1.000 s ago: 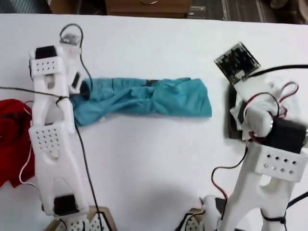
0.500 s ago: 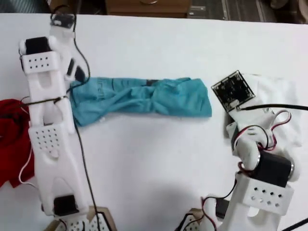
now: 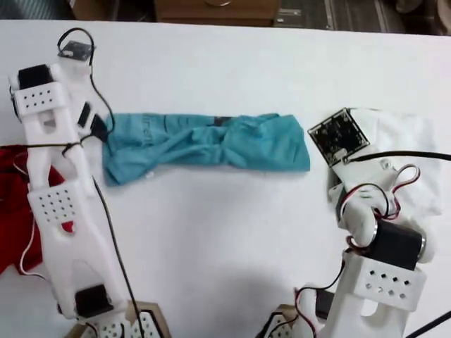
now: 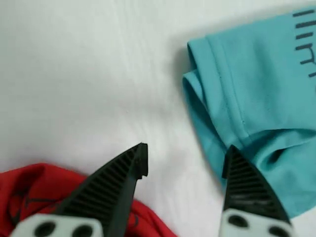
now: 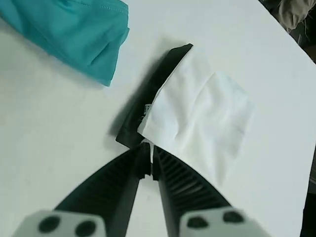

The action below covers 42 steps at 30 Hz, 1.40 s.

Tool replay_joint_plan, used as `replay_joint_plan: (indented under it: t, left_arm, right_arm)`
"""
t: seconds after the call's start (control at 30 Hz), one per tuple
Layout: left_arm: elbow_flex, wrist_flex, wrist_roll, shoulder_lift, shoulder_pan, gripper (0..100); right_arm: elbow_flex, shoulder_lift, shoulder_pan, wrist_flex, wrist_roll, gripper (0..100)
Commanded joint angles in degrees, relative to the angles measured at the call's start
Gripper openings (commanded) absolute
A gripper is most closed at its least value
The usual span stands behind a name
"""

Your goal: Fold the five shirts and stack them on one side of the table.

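Observation:
A teal shirt [image 3: 204,144], folded into a long strip, lies across the middle of the white table [image 3: 232,239]. My left gripper [image 3: 95,125] hovers at its left end, open [image 4: 186,160] and holding nothing, with the teal shirt's hem [image 4: 256,84] beside one finger. A crumpled red shirt [image 3: 14,204] lies at the table's left edge, its cloth [image 4: 29,190] just under the other finger. On the right, a folded white shirt [image 3: 405,158] rests on a folded black shirt [image 5: 148,98]. My right gripper [image 5: 149,154] is shut and empty, at the near edge of the white shirt [image 5: 202,113].
Both arm bases stand at the table's near edge. The teal shirt's right end [image 5: 69,29] lies a short gap from the black-and-white stack. Bare table stretches in front of the teal strip and behind it.
My left arm has swung left, off the teal shirt's end. My right arm has drawn back toward the near edge, uncovering the white shirt it was over.

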Motion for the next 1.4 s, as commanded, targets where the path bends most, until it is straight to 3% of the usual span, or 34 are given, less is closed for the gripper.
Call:
replay_joint_plan:
  t: [0.0,0.53,0.77,0.93,1.2,1.27,1.37]
  left_arm:
    - [0.7,-1.4,-0.4,0.0,2.4,27]
    - [-1.5,-8.4,0.0,10.6,3.1,27]
    - [-2.1,-1.5,0.4,12.1,8.0,27]
    - [-2.1,3.2,2.9,13.5,6.3,27]
    - [0.3,3.8,2.6,12.9,5.5,26]
    - [1.7,3.8,2.5,12.8,5.7,20]
    - [1.9,3.8,2.8,12.8,5.5,1]
  right_arm:
    - [-0.2,-1.3,0.3,0.2,-0.4,2.2]
    - [-0.5,-1.4,0.2,0.0,0.1,2.2]
    - [-0.6,-1.5,0.2,0.0,0.1,2.2]
    - [-4.5,-1.5,0.3,2.5,0.1,2.2]
    - [-11.0,-1.5,0.2,6.4,0.1,2.2]
    - [-11.6,-1.5,0.3,7.1,0.1,2.2]
    - [-12.6,-1.5,0.5,8.0,0.1,2.2]
